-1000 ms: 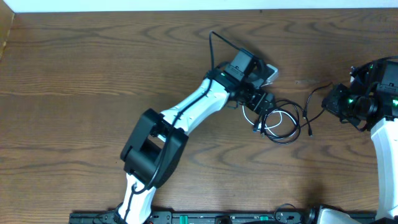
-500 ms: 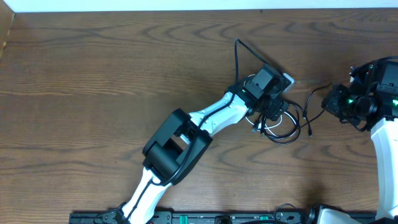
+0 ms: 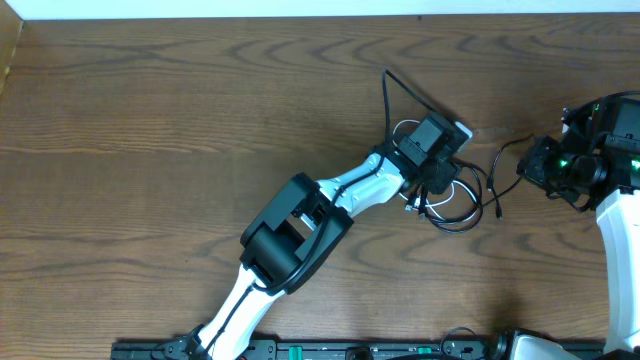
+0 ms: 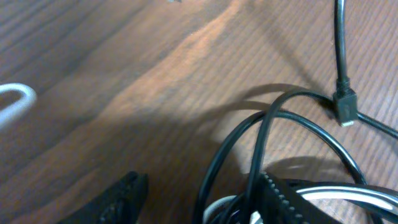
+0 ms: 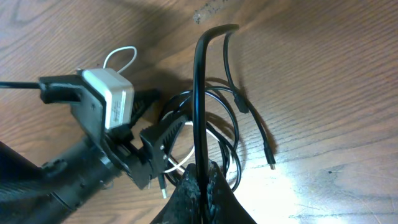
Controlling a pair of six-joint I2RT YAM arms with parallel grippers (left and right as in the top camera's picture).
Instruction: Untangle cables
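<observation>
The cables (image 3: 460, 198) lie as a small tangle of thin black and white loops on the wooden table, right of centre. My left gripper (image 3: 440, 180) is down on the tangle's left side. In the left wrist view its jaws (image 4: 199, 202) stand apart, with black strands (image 4: 261, 143) and a white loop (image 4: 217, 208) between the fingers. A black plug end (image 4: 345, 111) lies further out. My right gripper (image 5: 200, 180) is shut on one black cable (image 5: 199, 93), which rises from the fingers and bends over toward the tangle. In the overhead view the right gripper (image 3: 532, 165) sits right of the pile.
A white loop (image 3: 405, 128) of the tangle sticks out behind the left gripper. The left arm (image 3: 300, 225) crosses the table's middle diagonally. The right arm (image 3: 620, 230) stands at the right edge. A black rail (image 3: 330, 350) runs along the front.
The left arm has swung right and come down onto the tangle, and its jaws have narrowed around the strands. The right gripper and its black cable have not moved.
</observation>
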